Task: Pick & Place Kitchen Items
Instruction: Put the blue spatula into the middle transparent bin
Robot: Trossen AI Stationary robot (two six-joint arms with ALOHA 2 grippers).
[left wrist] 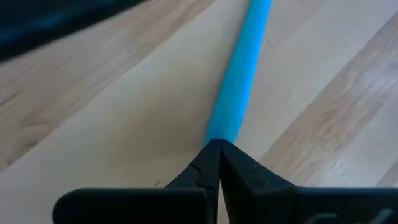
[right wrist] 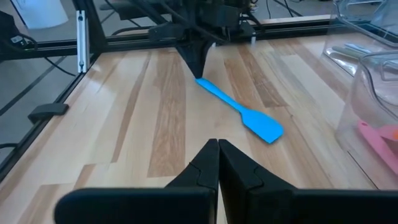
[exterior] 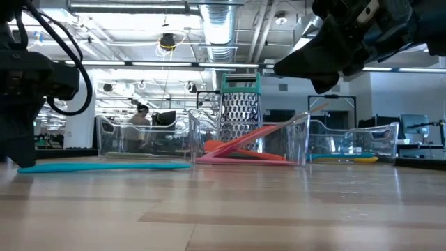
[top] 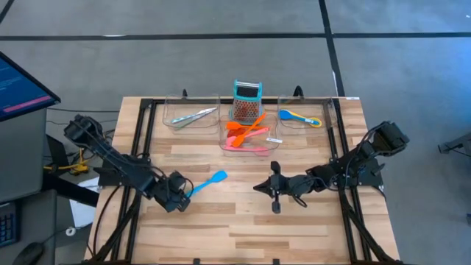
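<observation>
High view: the left hand (top: 179, 193) sits at the handle end of the blue spatula (top: 208, 182), which lies flat on the counter (top: 243, 221) in front of 3 clear trays (top: 246, 146). The right hand (top: 263, 187) waits mid-counter, fingers pressed together, holding nothing. Tongs (top: 193, 116) lie in the left tray, orange and pink utensils (top: 246, 134) in the middle 1, a blue and yellow spoon (top: 300, 116) in the right.

Low view: the spatula (exterior: 104, 166) rests level on the wood, not lifted (something the overhead angle cannot settle).

Left wrist view: the fingertips (left wrist: 217, 155) are shut at the very tip of the handle (left wrist: 239, 68); whether they pinch it or merely touch it I cannot tell. To do this step well, I judge the hand should take the handle a little farther in, so the spatula cannot pivot when raised.

Right wrist view: here the blade (right wrist: 264, 128) shows in full, with the left hand (right wrist: 200, 65) meeting the handle's end.
</observation>
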